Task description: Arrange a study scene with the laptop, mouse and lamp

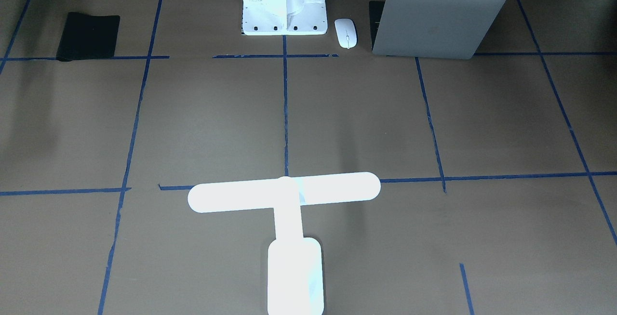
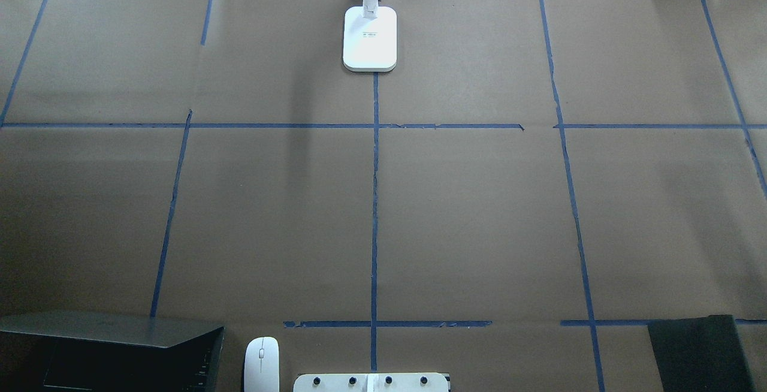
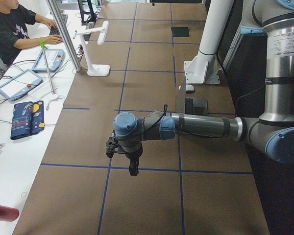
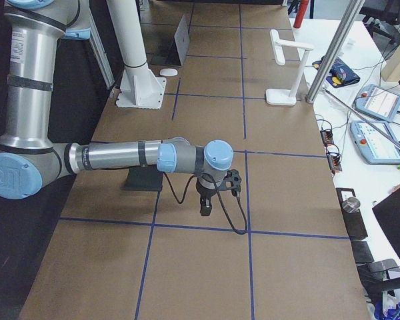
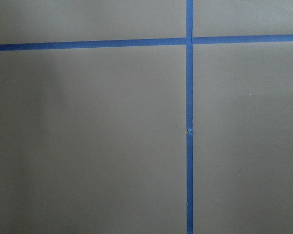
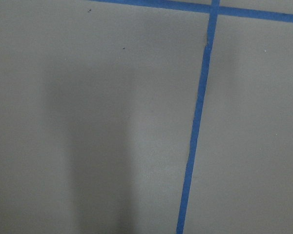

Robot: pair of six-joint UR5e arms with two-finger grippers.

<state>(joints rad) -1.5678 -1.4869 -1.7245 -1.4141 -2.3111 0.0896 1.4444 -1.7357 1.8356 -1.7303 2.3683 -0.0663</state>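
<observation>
The silver-grey laptop (image 1: 434, 23) stands open at the robot's near left, its lid back toward the operators' side; it also shows in the overhead view (image 2: 108, 344). The white mouse (image 1: 345, 32) (image 2: 262, 363) lies between the laptop and the pedestal. The glowing white lamp (image 1: 284, 192) stands at the far middle edge, base (image 2: 370, 38) on the centre tape line. My left gripper (image 3: 132, 166) hangs over bare paper off the table's left part. My right gripper (image 4: 205, 207) hangs over the right part. I cannot tell whether either is open or shut. Both wrist views show only paper and tape.
A black flat mat (image 1: 88, 35) (image 2: 698, 353) lies at the robot's near right. The white bolted pedestal (image 1: 284, 11) stands at the near middle. Blue tape lines (image 2: 374, 200) grid the brown paper. An operator (image 3: 14, 29) sits beyond the far edge with tablets.
</observation>
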